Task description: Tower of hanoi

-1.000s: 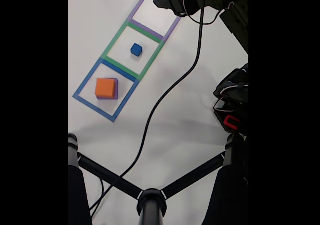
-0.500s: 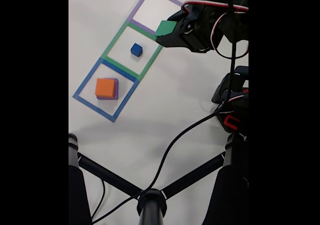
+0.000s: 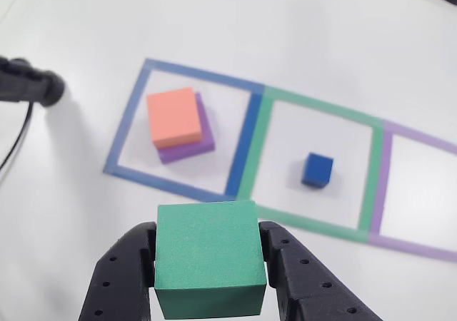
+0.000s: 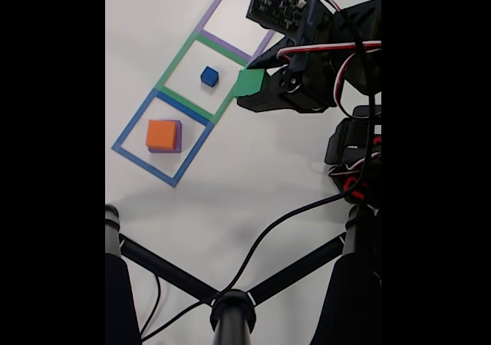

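My two black fingers (image 3: 300, 278) have little round holes, and my gripper (image 3: 208, 264) pinches the green block (image 3: 208, 264) by its sides. It is soft, dull foam, held up off the white table (image 3: 86, 36). Past my fingertips the tiny blue cube (image 3: 317, 170) sits inside the green tape square (image 3: 371, 178). Further left, the salmon-orange block (image 3: 173, 116) lies on the purple block (image 3: 203, 132) in the blue tape square (image 3: 243, 146).

Close end-effector camera; high downward fixed camera
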{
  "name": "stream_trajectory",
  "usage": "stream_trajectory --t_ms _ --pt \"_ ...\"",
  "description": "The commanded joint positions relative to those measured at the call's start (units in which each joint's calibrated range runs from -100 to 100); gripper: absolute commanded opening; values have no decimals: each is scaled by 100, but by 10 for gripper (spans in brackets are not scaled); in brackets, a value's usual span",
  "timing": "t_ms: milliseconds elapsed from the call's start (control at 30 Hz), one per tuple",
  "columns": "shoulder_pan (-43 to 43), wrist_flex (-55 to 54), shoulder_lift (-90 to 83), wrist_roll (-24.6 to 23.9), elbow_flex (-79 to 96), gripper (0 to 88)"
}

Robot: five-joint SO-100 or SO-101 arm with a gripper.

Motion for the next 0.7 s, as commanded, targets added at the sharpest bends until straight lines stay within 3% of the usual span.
stream_trajectory --t_ms 0,467,667 --pt "-135 -1291 -290 59 1087 69" --pt "-310 -7248 431 59 5122 73" --pt "-440 -8867 1280 59 5613 72"
